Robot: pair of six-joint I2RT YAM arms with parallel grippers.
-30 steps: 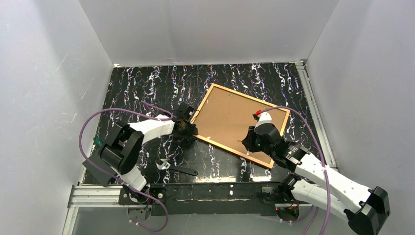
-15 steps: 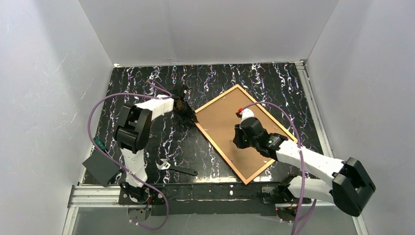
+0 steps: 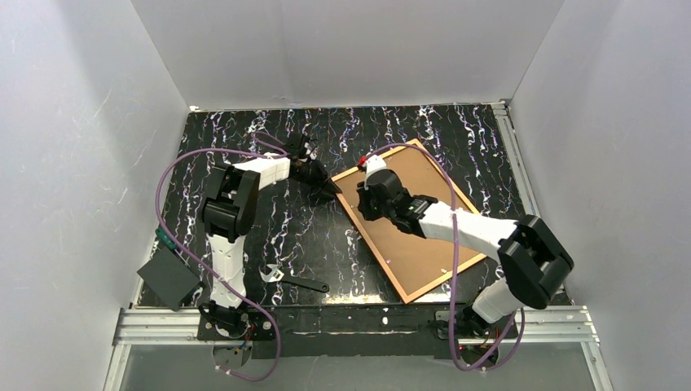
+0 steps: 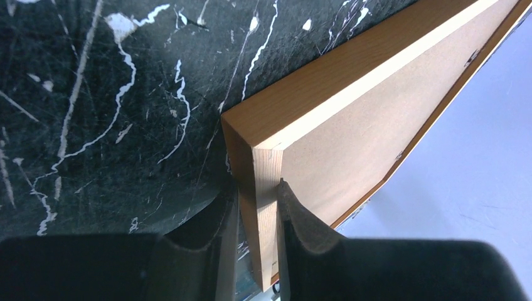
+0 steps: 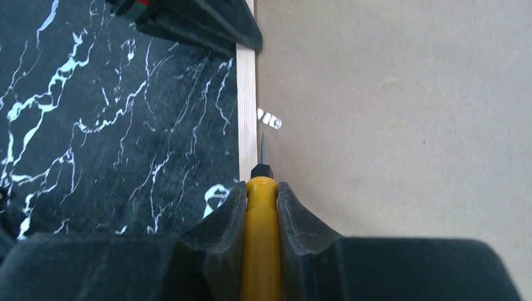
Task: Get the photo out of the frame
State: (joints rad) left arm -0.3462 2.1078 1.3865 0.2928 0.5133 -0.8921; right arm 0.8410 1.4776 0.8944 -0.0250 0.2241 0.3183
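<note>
The frame (image 3: 373, 244) lies face down on the black marbled table. Only the photo's tan board back (image 3: 420, 224) shows; the print is hidden. My left gripper (image 3: 329, 186) is shut on the frame's left corner; in the left wrist view its jaws (image 4: 257, 204) pinch the wooden border (image 4: 263, 125) beside the board (image 4: 376, 119). My right gripper (image 3: 368, 205) hangs over the board near that corner. It is shut on a yellow-handled screwdriver (image 5: 261, 251). The blade tip (image 5: 262, 145) sits at the border's (image 5: 247, 94) inner edge, just below a small metal tab (image 5: 268, 118).
A wrench (image 3: 293, 279) lies on the table (image 3: 277, 220) near the front edge. A dark grey flat piece (image 3: 167, 277) sits at the front left beside the left arm. White walls close in the back and both sides. A metal rail (image 3: 163, 322) runs along the front.
The left gripper has swung the frame's corner toward the back, turning the frame. The right gripper has moved across the board from the middle to the far left corner.
</note>
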